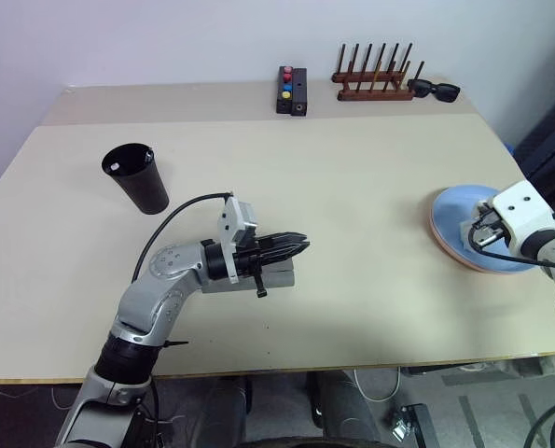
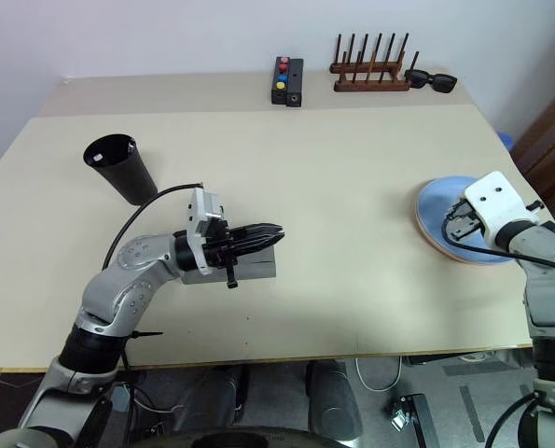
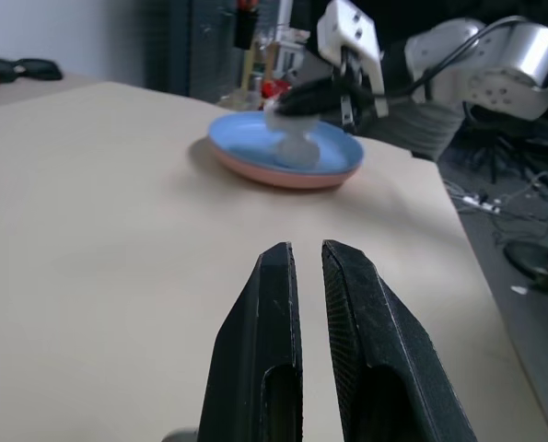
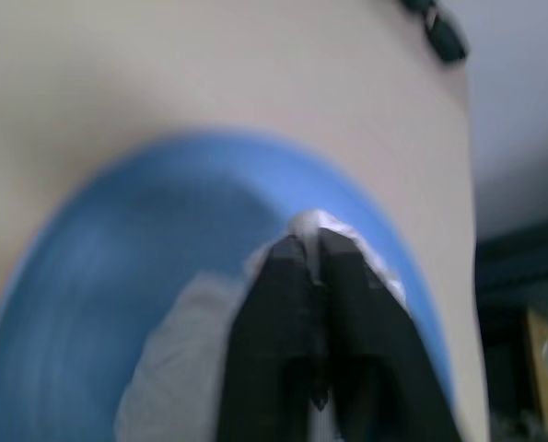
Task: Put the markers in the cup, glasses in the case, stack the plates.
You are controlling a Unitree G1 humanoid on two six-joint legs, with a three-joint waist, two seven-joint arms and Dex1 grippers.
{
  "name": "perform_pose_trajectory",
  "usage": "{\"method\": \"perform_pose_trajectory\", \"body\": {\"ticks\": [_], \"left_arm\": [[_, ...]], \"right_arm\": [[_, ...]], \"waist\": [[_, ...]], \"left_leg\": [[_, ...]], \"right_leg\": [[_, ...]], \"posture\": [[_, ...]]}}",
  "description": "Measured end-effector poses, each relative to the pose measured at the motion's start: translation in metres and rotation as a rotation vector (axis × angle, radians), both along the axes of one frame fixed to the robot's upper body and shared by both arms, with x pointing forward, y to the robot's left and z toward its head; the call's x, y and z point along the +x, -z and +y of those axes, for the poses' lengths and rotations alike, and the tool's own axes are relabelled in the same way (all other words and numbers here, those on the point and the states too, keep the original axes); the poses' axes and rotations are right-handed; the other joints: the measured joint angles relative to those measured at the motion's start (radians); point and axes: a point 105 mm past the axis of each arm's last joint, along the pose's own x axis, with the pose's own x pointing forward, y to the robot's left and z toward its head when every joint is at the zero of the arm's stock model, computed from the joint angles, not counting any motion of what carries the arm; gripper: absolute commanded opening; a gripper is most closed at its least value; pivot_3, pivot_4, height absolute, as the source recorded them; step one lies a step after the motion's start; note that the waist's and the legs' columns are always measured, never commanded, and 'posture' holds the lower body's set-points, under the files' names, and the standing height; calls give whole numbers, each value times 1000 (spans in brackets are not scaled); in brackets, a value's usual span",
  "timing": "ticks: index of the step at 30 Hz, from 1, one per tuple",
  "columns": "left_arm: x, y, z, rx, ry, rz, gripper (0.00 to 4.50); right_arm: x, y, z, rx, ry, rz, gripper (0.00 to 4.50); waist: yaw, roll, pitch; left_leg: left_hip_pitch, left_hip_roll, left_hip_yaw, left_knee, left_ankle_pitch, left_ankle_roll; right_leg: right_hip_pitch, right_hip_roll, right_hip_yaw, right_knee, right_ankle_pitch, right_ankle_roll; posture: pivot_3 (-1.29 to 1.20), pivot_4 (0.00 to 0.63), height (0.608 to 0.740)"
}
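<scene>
Nearest, left of centre on the bench (image 1: pixel 352 187), the left gripper (image 1: pixel 300 246) points level to the right. Its two black fingers (image 3: pixel 278 331) are clenched to a thin slit with nothing between them. It hovers just over the one grey case (image 1: pixel 275 277), whose lid is down. At the right, two plates are stacked, the light blue plate (image 1: pixel 454 210) on the pink plate (image 1: pixel 450 250). The right gripper (image 1: pixel 473 235) hangs over them, its fingers pressed together. A whitish patch at their tips is a crumpled tissue. Farther left stands one black cup (image 1: pixel 137 177), upright. Along the far edge sit one black box (image 1: pixel 292 91) with coloured buttons, one wooden rack (image 1: pixel 375 89) and one pair of black sunglasses (image 1: pixel 434 90).
</scene>
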Motion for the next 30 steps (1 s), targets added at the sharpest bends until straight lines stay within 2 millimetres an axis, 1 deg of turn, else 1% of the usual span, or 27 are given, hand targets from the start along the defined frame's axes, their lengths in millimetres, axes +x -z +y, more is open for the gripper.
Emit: {"method": "perform_pose_trajectory", "body": {"ticks": [4,5,7,8,10,12,15,16,18,21,23,26,30], "left_arm": [[2,1,2,6,-15,-10,436],[3,0,3,7,-25,-16,436],[8,-2,11,6,-77,-40,436],[12,-2,19,17,-118,-53,436],[19,2,43,60,-223,-62,436],[21,2,71,84,-335,-69,436],[11,5,113,128,-492,-73,436],[9,5,125,132,-540,-70,436],[4,5,143,127,-624,-68,436],[-9,14,180,162,-765,-33,436],[-18,17,202,184,-842,-27,436],[-24,14,216,195,-893,-40,436],[-28,19,222,210,-909,-27,436]], "right_arm": [[4,-12,6,-16,-16,-50,3693],[6,-16,8,-20,-26,-66,3693],[13,-26,18,-20,-68,-111,3693],[18,-30,27,-10,-102,-131,3693],[25,-34,47,29,-187,-159,3693],[29,-28,68,61,-278,-139,3693],[30,-10,109,155,-458,-76,3693],[28,-4,120,189,-508,-51,3693],[25,0,134,251,-588,-21,3693],[22,-5,144,314,-674,-5,3693],[21,-6,143,352,-694,3,3693],[23,-2,140,383,-699,25,3693],[26,4,133,403,-686,41,3693]], "waist": [[3,0,0],[4,0,0],[2,0,0],[0,0,0],[-6,0,0],[-4,0,1],[-8,-1,1],[-7,0,1],[6,1,2],[7,0,2],[8,0,2],[10,0,2],[7,0,2]], "left_leg": [[0,0,0,0,0,0],[-1,0,0,0,0,0],[0,0,0,0,0,0],[0,0,0,0,0,0],[1,1,0,-2,0,0],[0,1,-1,-2,0,0],[-1,1,-1,-2,-1,1],[-1,1,-1,-2,-1,1],[-1,0,-1,-1,-1,1],[-1,0,-1,-1,-1,1],[-1,0,-1,-1,-1,1],[-1,0,-1,-1,-1,1],[-1,0,-1,-1,-1,1]], "right_leg": [[0,0,0,0,0,0],[0,0,0,0,0,0],[0,0,0,0,0,0],[0,0,0,0,0,0],[0,1,0,0,0,0],[-1,1,0,0,0,0],[-1,0,0,-2,0,-1],[-1,0,0,-2,0,-1],[-1,0,0,-2,0,-1],[-1,0,0,-2,0,-1],[-1,0,-1,-2,0,-1],[-1,0,-1,-2,0,-1],[-1,0,-1,-2,0,-1]], "posture": [[0,150,740],[0,150,740],[0,150,740],[0,150,740],[0,150,740],[0,150,740],[0,150,740],[0,150,740],[0,150,740],[0,150,740],[0,150,740],[0,150,740],[0,150,740]]}}
